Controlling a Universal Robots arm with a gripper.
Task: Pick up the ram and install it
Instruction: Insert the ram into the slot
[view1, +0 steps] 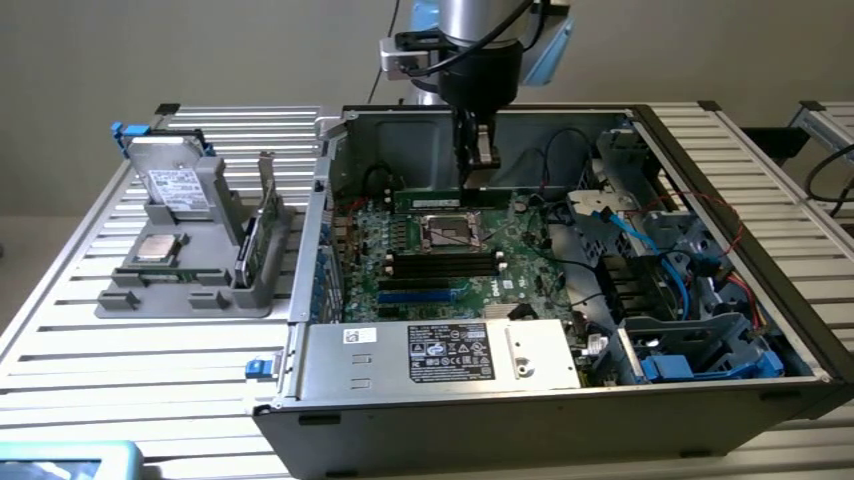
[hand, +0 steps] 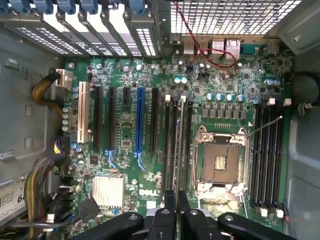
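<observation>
My gripper (view1: 477, 178) reaches down into the open computer case (view1: 400, 400) and is shut on the ram (view1: 434, 197), a thin green stick held level above the motherboard (view1: 400, 250). In the wrist view the ram (hand: 176, 150) appears edge-on, running out from between the black fingers (hand: 165, 212). There it lines up over the black slots just beside the CPU socket (hand: 220, 160). A second bank of empty black memory slots (hand: 267, 155) lies on the socket's other side. The stick hangs above the board, apart from it.
A grey holder (view1: 187, 290) on the exterior view's left carries a drive, a processor and an upright green card (view1: 267, 225). The power supply (view1: 441, 355) sits at the case front. Blue and black cables (view1: 627, 230) and drive cages crowd the right side. A heatsink (hand: 108, 191) and a blue slot (hand: 139, 120) lie near the ram.
</observation>
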